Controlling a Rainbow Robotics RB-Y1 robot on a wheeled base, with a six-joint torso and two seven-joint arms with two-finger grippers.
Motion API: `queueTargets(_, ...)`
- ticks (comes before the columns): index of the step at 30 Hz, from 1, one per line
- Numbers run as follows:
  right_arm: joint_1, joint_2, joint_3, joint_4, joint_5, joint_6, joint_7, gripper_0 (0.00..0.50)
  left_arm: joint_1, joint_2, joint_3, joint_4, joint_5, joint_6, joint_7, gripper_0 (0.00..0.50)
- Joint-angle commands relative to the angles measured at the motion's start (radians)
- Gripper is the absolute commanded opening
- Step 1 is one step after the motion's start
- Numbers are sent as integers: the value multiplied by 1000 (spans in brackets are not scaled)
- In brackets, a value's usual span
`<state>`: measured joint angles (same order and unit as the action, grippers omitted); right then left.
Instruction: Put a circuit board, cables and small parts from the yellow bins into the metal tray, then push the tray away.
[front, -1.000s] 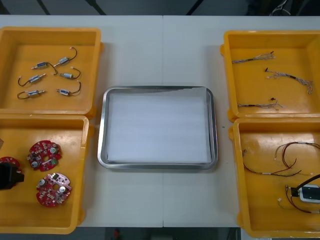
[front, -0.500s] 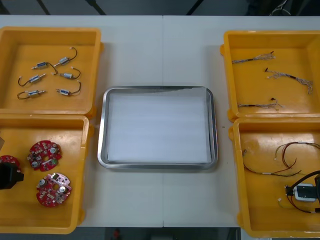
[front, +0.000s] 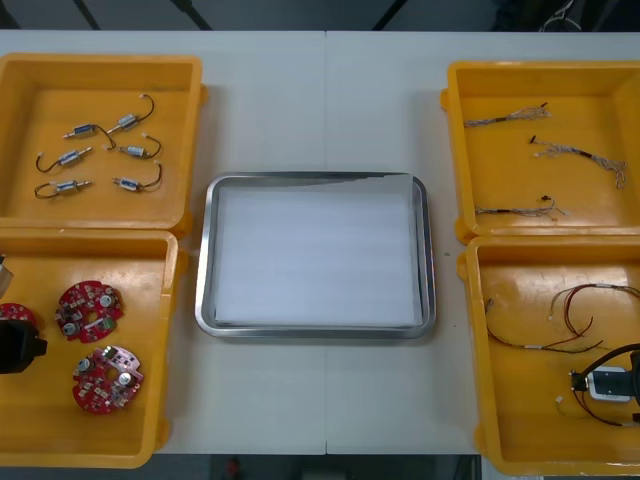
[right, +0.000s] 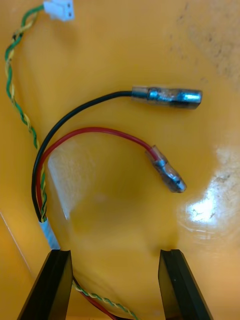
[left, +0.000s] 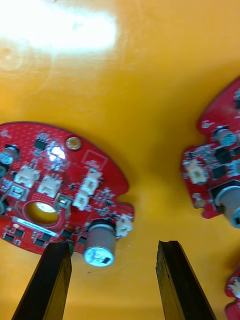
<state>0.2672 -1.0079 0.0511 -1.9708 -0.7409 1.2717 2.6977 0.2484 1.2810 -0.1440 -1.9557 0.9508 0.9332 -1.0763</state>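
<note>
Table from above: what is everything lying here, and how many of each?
table: one, light, under everything
yellow bins: four, two at each side of the table
metal tray: one, shiny rim, white inside, between the bins, nothing in it
small metal parts: six, silvery with dark wires, far bin on the robot's left
circuit boards: three, red, round, near bin on the robot's left
twisted cables: three, thin, pale, far bin on the robot's right
red and black cables: a few, count unclear, near bin on the robot's right
left gripper: one, black, open, over a circuit board
right gripper: one, black, open, over the red and black cables
</note>
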Motion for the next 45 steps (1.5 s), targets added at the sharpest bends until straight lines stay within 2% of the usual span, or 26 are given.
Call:
queueTargets(1, 6, 18, -40, -54, -11, 31, 8, 500, -24, 14, -14, -43, -12, 4, -82, 500)
queueTargets(5, 1, 37, -69, -125, -12, 120, -27, 500, -24, 23, -14, -69, -50, 6, -83, 500)
queueTargets(10, 1, 58, -88, -172, 17, 192, -157, 500, -23, 23, -16, -57, -63, 6, -94, 500)
queueTargets(13, -2, 58, -92, -174, 35, 190, -223, 500, -24, 23, -17, -54, -72, 6, -99, 500)
queueTargets(17, -2, 58, -92, -171, 95, 184, -338, 500, -23, 23, -22, -43, -69, 6, -102, 500)
queueTargets(21, -2, 63, -91, -161, 133, 193, -458, 500, -24, 23, -52, -14, -69, -51, -102, 500)
queueTargets(28, -2, 88, -91, -112, 141, 199, -604, 500, -26, 23, -59, -11, -69, -70, -105, 500)
queueTargets(29, 0, 91, -91, -109, 141, 204, -630, 500, -26, 23, -59, -12, -70, -70, -105, 487)
queueTargets(31, 0, 98, -91, -111, 143, 215, -662, 500, -28, 23, -59, -12, -70, -70, -106, 431)
queueTargets(34, -2, 115, -92, -111, 143, 245, -710, 500, -28, 23, -59, -12, -73, -70, -106, 237)
queueTargets(35, -2, 124, -91, -109, 149, 262, -733, 500, -28, 23, -60, -12, -76, -70, -106, 145)
queueTargets(36, 0, 127, -91, -109, 152, 268, -740, 500, -28, 23, -59, -12, -80, -70, -106, 102)
queueTargets(37, 0, 134, -91, -109, 158, 282, -751, 500, -28, 23, -60, -12, -83, -70, -106, 33)
queueTargets(39, 0, 138, -91, -109, 169, 291, -757, 500, -28, 23, -60, -12, -87, -70, -106, 1)
queueTargets(45, -5, 152, -91, -66, 178, 293, -763, 500, -28, 23, -60, -12, -90, -70, -106, 0)
